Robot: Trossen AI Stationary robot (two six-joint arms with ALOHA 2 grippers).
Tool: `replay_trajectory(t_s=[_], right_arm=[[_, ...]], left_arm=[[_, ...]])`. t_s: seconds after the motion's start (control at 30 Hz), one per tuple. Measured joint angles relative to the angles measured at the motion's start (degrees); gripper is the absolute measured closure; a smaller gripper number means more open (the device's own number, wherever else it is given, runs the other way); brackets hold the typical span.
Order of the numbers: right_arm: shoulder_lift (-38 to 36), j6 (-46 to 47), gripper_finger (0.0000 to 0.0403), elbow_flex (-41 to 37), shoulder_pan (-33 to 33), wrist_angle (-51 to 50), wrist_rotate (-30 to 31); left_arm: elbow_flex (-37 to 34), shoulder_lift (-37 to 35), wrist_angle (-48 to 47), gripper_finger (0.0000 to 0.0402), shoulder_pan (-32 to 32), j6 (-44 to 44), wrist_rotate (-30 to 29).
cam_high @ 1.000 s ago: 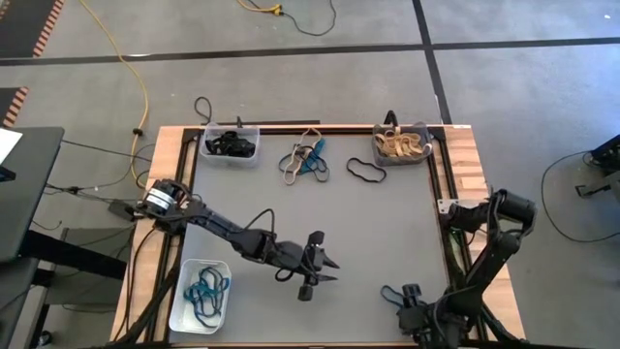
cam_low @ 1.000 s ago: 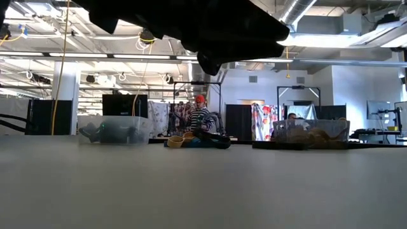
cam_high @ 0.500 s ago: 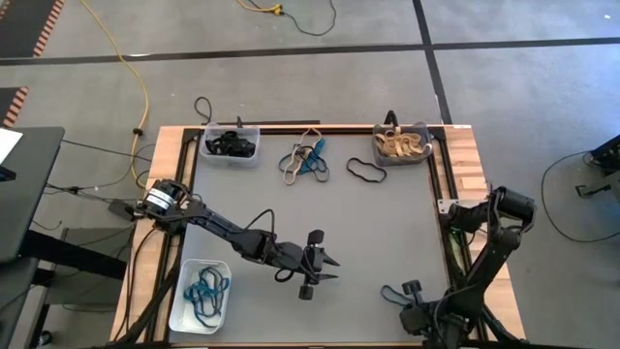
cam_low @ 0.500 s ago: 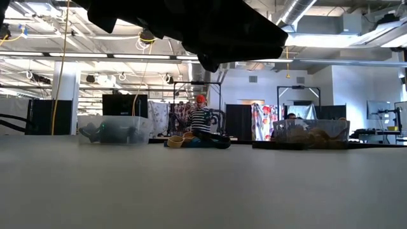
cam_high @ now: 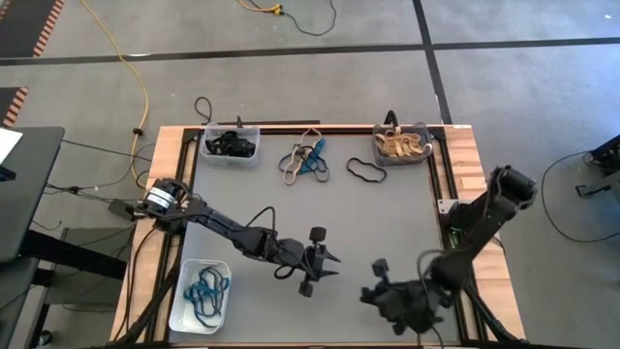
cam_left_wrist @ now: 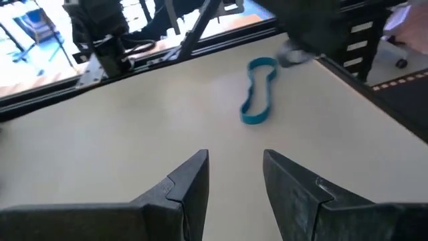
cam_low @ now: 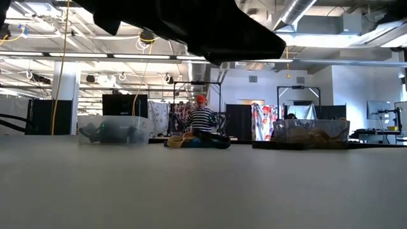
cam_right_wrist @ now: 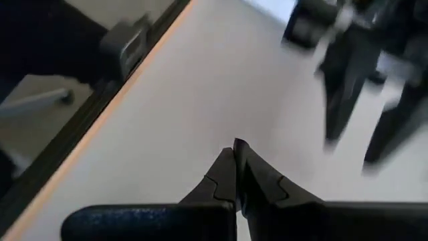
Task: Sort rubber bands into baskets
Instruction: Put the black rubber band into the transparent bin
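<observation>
Left wrist view alone shows one teal band point(cam_left_wrist: 258, 92) ahead of the parted left gripper point(cam_left_wrist: 234, 175); right gripper point(cam_right_wrist: 235, 155) closed, empty. Three baskets: clear point(cam_high: 231, 143), grey point(cam_high: 402, 145), white point(cam_high: 201, 295).

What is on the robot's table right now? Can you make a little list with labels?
left tool: open, empty, over the table's middle
right tool: shut, empty, near the table's front edge
clear basket: black rubber bands inside
dark grey basket: tan rubber bands inside
white basket: teal rubber bands inside
loose pile: unsorted bands between the back baskets
black band: alone on the table
</observation>
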Motion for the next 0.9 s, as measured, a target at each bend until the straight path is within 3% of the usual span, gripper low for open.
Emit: replay_trajectory(t_s=[0.3, 0.63, 0.7, 0.9], right_arm=[[0.04, -16.80, 0.0369, 0.00, -10.28, 9.67, -4.84], [0.04, -22.33, 0.0369, 0.00, -16.69, 11.90, -5.86], [0.04, -23.22, 0.0369, 0.00, -17.61, 11.90, -5.83], [0.04, -25.32, 0.0369, 0.00, -20.65, 11.79, -5.97]], left_arm=[[0.00, 0.00, 1.21, 0.0270, 3.90, 1.63, 10.71], [0.00, -0.04, 2.58, 0.0270, 7.38, 6.19, 17.02], [0.00, -0.04, 1.74, 0.0270, 8.13, 6.60, 16.92], [-0.04, -1.75, -11.12, 0.0276, 11.93, 7.52, 8.28]])
